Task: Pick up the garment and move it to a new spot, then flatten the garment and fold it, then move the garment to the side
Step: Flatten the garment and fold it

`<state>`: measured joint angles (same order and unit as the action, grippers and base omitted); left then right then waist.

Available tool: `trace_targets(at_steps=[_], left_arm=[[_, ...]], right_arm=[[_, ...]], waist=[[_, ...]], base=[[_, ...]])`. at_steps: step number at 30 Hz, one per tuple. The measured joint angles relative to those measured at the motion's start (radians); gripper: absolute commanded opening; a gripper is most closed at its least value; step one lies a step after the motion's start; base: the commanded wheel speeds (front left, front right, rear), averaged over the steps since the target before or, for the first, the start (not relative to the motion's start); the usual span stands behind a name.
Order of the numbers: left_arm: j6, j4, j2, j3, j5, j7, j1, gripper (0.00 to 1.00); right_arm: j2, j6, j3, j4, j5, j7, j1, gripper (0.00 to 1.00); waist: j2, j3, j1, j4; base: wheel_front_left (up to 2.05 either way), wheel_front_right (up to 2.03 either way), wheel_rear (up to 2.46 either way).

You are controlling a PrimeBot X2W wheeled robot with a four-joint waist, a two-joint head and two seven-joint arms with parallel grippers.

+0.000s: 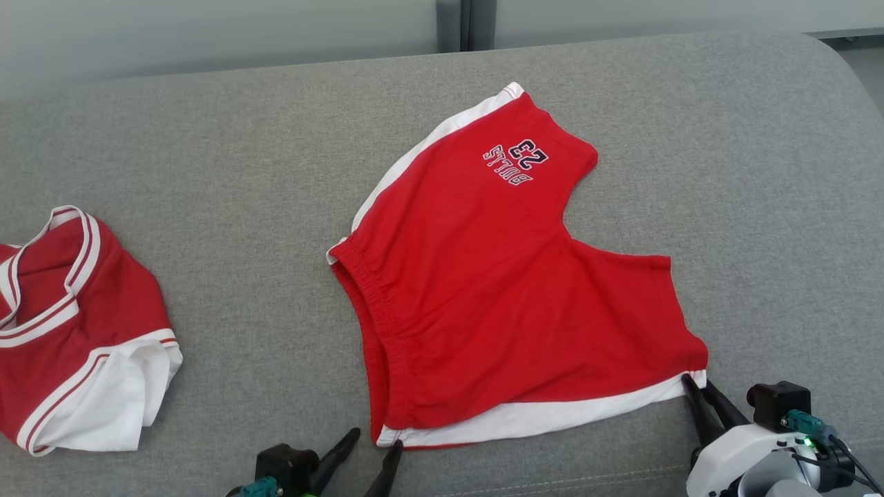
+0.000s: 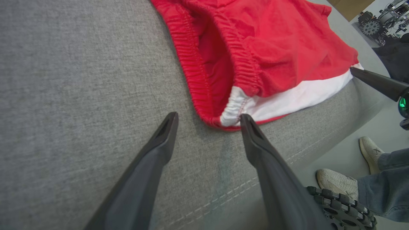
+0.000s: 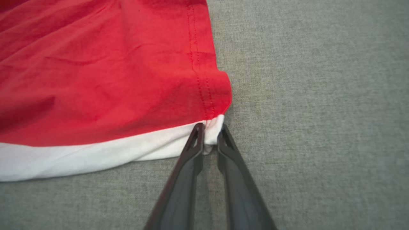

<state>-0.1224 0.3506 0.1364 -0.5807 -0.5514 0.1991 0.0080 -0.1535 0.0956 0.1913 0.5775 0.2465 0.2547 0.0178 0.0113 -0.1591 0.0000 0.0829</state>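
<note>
On the sofa [image 1: 207, 138], left jaws gape, right jaws straddle the shorts' hem; a jersey [image 1: 69, 331] lies well apart.

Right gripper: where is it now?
The right gripper is at the lower right of the head view, part open around the white hem at the near right corner of the red shorts, which lie on the grey cushion.

Robotics lab: spare robot hardware [image 2: 372, 24] beyond grey sofa [image 1: 207, 138]

Bright even light, soft shadows
</note>
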Motion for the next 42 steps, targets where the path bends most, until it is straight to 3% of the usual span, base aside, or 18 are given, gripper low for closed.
trace_targets(at_steps=[2, 4, 6, 8, 9, 12, 16, 17, 24, 32, 42], left_arm=[[0.000, 0.002, -0.006, 0.000, -0.001, 0.001, -0.014, 0.78], [0.000, 0.003, -0.017, 0.000, -0.007, 0.004, -0.023, 0.74], [0.000, 0.004, -0.021, 0.000, -0.008, 0.004, -0.026, 0.45], [0.000, 0.007, -0.023, -0.001, -0.008, 0.004, -0.030, 0.43], [0.000, 0.012, -0.023, -0.001, -0.009, 0.004, -0.030, 0.37], [0.000, 0.022, -0.023, -0.002, -0.009, 0.006, -0.030, 0.00], [-0.001, 0.023, -0.023, -0.014, -0.018, 0.005, -0.031, 0.00], [-0.001, 0.022, -0.023, -0.018, -0.021, 0.004, -0.031, 0.00], [-0.001, -0.054, -0.003, -0.030, -0.098, -0.042, -0.031, 0.00], [-0.001, -0.211, 0.080, -0.036, -0.232, -0.142, -0.022, 0.00], [-0.001, -0.375, 0.177, -0.015, -0.389, -0.258, 0.125, 0.00]], right_arm=[[0.000, 0.001, 0.000, 0.001, 0.000, 0.000, 0.002, 0.22], [0.000, 0.001, 0.000, 0.003, 0.000, 0.000, 0.005, 0.22], [0.000, 0.001, 0.000, 0.004, 0.000, 0.000, 0.007, 0.21], [0.000, 0.001, -0.001, 0.007, 0.001, 0.000, 0.012, 0.21], [0.000, 0.001, -0.002, 0.008, 0.001, 0.000, 0.015, 0.22], [0.000, 0.001, -0.003, 0.010, 0.001, 0.001, 0.015, 0.21], [0.000, 0.001, -0.005, 0.011, 0.001, 0.001, 0.015, 0.20], [0.000, 0.001, -0.006, 0.010, 0.002, 0.001, 0.016, 0.14], [0.005, 0.019, -0.023, -0.072, 0.064, 0.000, 0.036, 0.00], [-0.037, 0.029, -0.001, -0.165, 0.143, -0.035, 0.026, 0.00], [-0.061, 0.029, 0.014, -0.323, 0.388, -0.162, -0.155, 0.00]], waist=[[0.0000, -0.002, 0.0000, 0.001], [0.0000, -0.003, 0.0000, 0.003], [0.0000, -0.004, 0.0000, 0.003], [0.0000, -0.005, 0.0000, 0.003], [0.0000, -0.006, 0.0000, 0.003], [0.0000, -0.006, 0.0000, 0.002], [0.0000, -0.005, 0.0000, -0.001], [0.0000, -0.004, 0.0000, -0.001], [0.0000, 0.004, 0.0000, -0.001], [0.0000, 0.019, 0.0000, 0.014], [0.0000, 0.045, 0.0000, 0.028]], base=[[0.00, 0.00, 0.00], [0.00, 0.00, 0.00], [0.00, 0.00, 0.00], [0.00, 0.00, 0.00], [0.00, 0.00, 0.00], [0.00, 0.00, 0.00], [0.00, 0.00, 0.00], [0.00, 0.00, 0.00], [0.00, 0.00, 0.00], [0.00, 0.00, 0.00], [0.00, 0.00, 0.00]])
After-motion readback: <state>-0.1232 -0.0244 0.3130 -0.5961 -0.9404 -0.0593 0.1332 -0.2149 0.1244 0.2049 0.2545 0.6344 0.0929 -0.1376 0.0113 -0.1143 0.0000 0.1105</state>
